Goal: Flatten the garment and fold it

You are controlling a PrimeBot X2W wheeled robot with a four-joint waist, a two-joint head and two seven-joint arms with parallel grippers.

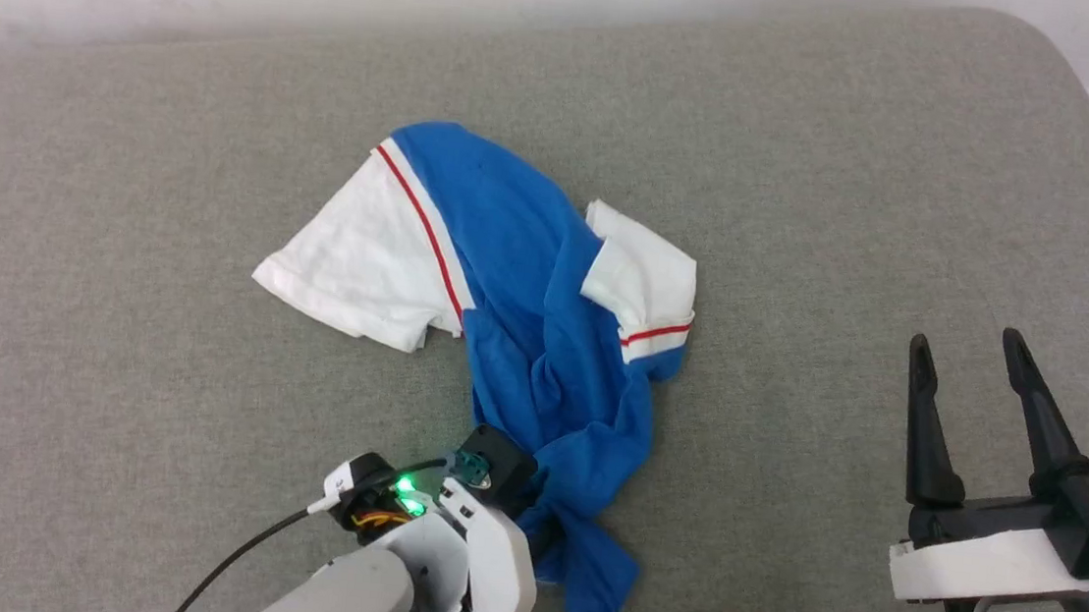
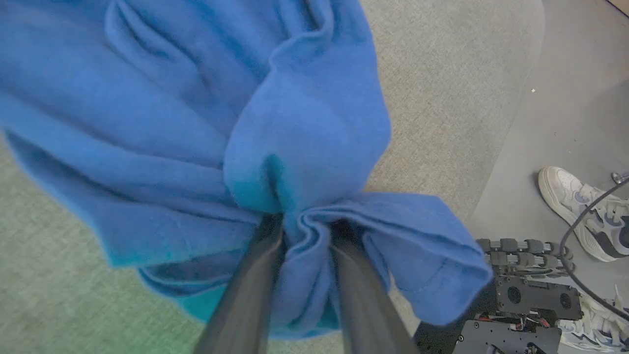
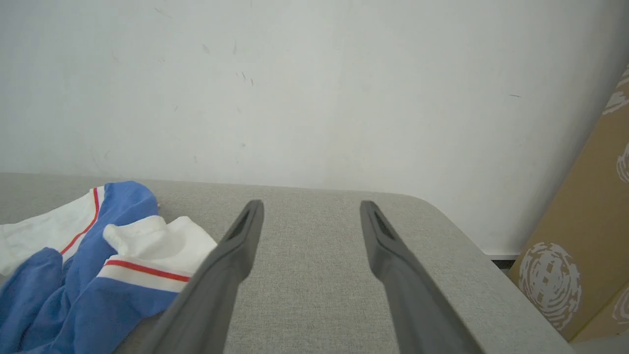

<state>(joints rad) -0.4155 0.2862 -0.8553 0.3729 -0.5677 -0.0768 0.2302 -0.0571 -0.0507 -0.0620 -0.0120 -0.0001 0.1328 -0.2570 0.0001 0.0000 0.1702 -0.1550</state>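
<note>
Nothing legible shows anywhere: no words, numbers or brand names. The garment (image 1: 541, 345) shows only plain blue cloth, white sleeves and red-and-white stripes on its visible folds. The brown cardboard (image 3: 592, 206), at 3 o'clock in the right wrist view, carries white round swirl prints, a pattern and not letters. Any mark on the white shoe (image 2: 582, 216), at 3 o'clock in the left wrist view, is too small to tell.

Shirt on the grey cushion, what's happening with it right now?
The left gripper is shut on a bunch of blue cloth at the near end of the shirt. The shirt lies crumpled on the cushion, both white sleeves showing, not yet flattened or folded. The right gripper stands open off to the right, apart from the shirt and holding nothing.
</note>
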